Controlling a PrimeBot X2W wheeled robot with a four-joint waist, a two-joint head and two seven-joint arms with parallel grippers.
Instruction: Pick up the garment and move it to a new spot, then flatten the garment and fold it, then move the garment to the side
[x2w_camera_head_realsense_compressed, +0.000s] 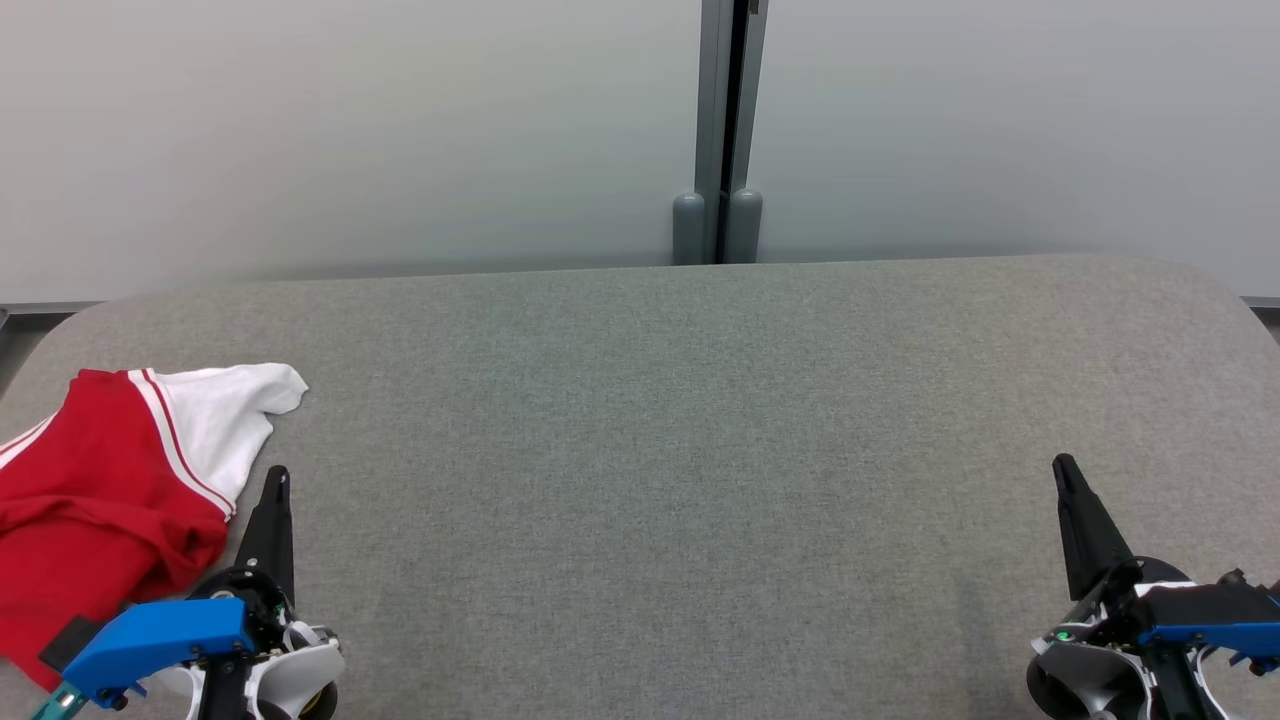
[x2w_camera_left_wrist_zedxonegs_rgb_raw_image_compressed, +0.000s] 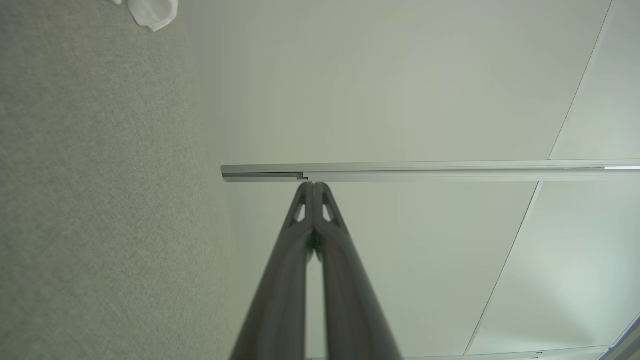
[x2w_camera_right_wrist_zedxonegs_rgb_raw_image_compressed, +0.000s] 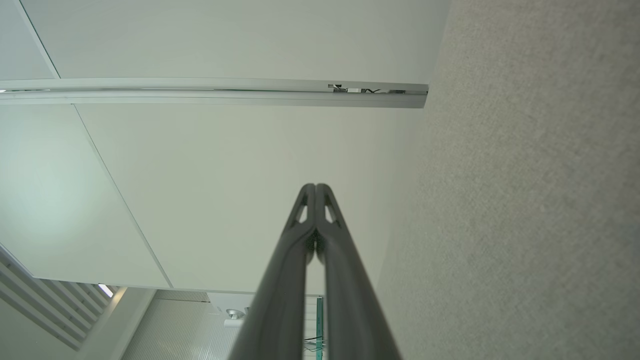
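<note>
The garment (x2w_camera_head_realsense_compressed: 110, 480), red with a white sleeve and red stripes, lies crumpled at the left edge of the grey felt table (x2w_camera_head_realsense_compressed: 680, 450). A white tip of the garment (x2w_camera_left_wrist_zedxonegs_rgb_raw_image_compressed: 152, 12) shows at the top left of the left wrist view. My left gripper (x2w_camera_head_realsense_compressed: 278, 478) is shut and empty, just right of the garment, fingers pointing away from me; its fingertips (x2w_camera_left_wrist_zedxonegs_rgb_raw_image_compressed: 314, 186) meet in its wrist view. My right gripper (x2w_camera_head_realsense_compressed: 1062, 466) is shut and empty at the lower right, far from the garment, and my right gripper (x2w_camera_right_wrist_zedxonegs_rgb_raw_image_compressed: 315, 187) shows its tips pressed together.
A pale wall with a grey vertical post (x2w_camera_head_realsense_compressed: 722, 130) stands behind the table's far edge. The table has rounded far corners, and its left edge runs close by the garment.
</note>
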